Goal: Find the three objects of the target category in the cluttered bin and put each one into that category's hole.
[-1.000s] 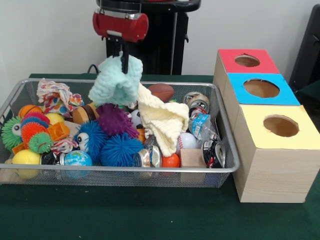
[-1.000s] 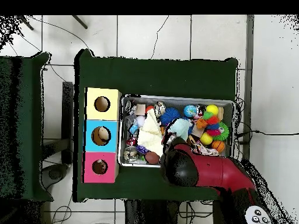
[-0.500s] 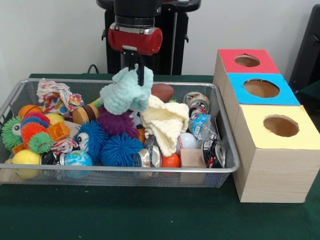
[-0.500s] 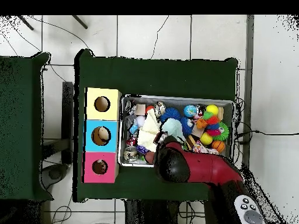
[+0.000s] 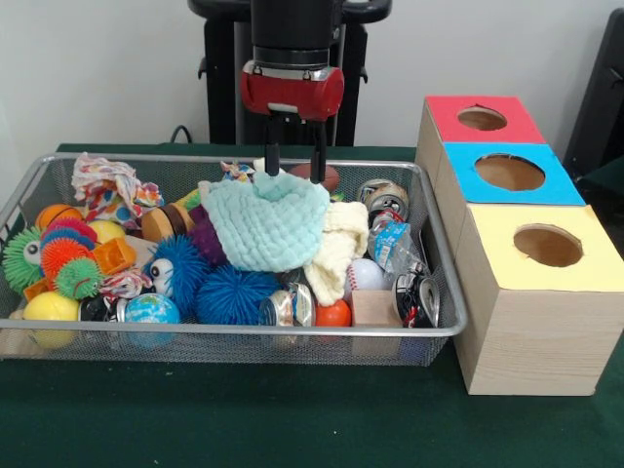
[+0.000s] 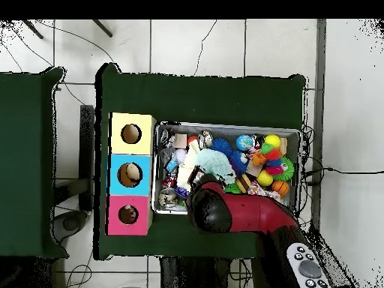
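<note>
A mint knitted cloth (image 5: pixel 271 224) lies spread over the toys in the middle of the wire bin (image 5: pixel 234 330); from overhead the mint cloth (image 6: pixel 216 165) shows just beyond the arm's head. My gripper (image 5: pixel 294 172) hangs directly above the cloth's back edge, open, its two black fingers (image 5: pixel 272 156) apart with nothing between them. A cream knitted cloth (image 5: pixel 341 244) lies partly under the mint one on its right. A patterned rag (image 5: pixel 107 185) sits at the bin's back left. In the overhead view the red arm (image 6: pixel 217 210) hides the gripper.
Three wooden boxes with holes stand right of the bin: red top (image 5: pixel 483 119), blue top (image 5: pixel 509 173), yellow top (image 5: pixel 546 246). The bin also holds spiky balls (image 5: pixel 229 292), a globe ball (image 5: pixel 151 310), a football (image 5: pixel 327 175), crushed cans (image 5: pixel 385 200) and a wooden block (image 5: pixel 375 307).
The gripper carried the mint cloth rightward over the bin, then let go. The cloth has dropped and spread onto the pile, and the fingers now stand apart.
</note>
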